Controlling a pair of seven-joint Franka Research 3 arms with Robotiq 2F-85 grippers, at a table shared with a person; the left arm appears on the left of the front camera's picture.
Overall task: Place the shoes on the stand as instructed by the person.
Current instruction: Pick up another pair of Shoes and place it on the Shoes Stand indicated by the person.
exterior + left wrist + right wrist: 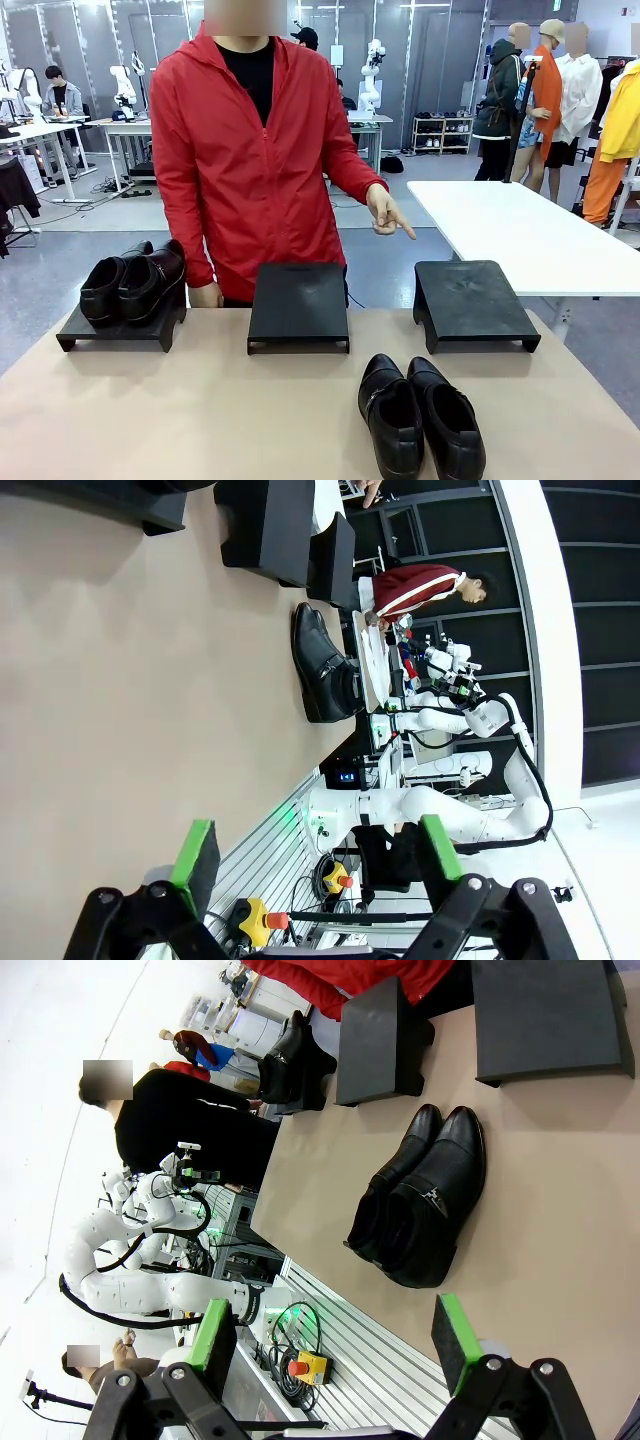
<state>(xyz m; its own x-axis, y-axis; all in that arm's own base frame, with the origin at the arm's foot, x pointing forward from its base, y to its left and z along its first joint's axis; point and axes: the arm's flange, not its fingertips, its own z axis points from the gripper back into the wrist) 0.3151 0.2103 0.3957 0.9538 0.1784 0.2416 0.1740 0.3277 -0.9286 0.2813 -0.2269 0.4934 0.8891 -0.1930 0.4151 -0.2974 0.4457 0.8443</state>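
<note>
Stands (298,305) number three; shoe pairs (420,415) two, one on the left stand (110,335).

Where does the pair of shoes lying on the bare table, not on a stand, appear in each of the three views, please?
Front view: the loose pair of shoes lies at the bottom, right of centre.
Left wrist view: the pair sits in the upper middle, by the table's edge.
Right wrist view: the pair is around the centre.
Shared landmark: the empty right stand just beyond it.
</note>
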